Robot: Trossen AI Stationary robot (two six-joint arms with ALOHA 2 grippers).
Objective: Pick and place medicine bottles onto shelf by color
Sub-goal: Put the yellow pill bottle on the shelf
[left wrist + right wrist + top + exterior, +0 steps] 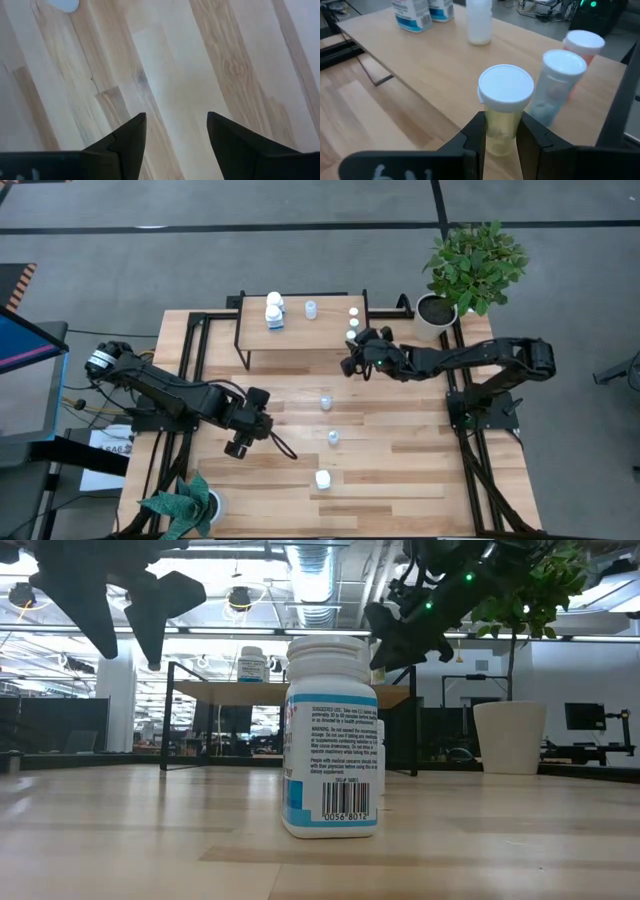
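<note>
The shelf (300, 340) stands at the table's far side. On its top stand two white bottles (274, 311), a pale bottle (310, 308), an orange bottle (582, 45) and a pale-blue bottle (560, 85). My right gripper (353, 346) is at the shelf's near right corner, shut on a yellowish bottle with a white cap (505, 90). My left gripper (238, 448) hovers open and empty over the table's left middle, also seen in the left wrist view (176, 120). Three bottles stand on the table: (326, 402), (333, 437) and a white one (323, 479). My right gripper pinches the yellowish bottle's body (497, 137), below the white cap, between its two fingers. The fingers come from the table's right side, roughly level. The bottle stands upright over the shelf's top by the near edge; whether its base rests on the shelf I cannot tell.
A potted plant (470, 265) stands at the far right corner, close behind my right arm. Another plant pot (185, 505) sits at the near left corner. The white bottle nearest the front edge fills the low view (330, 735).
</note>
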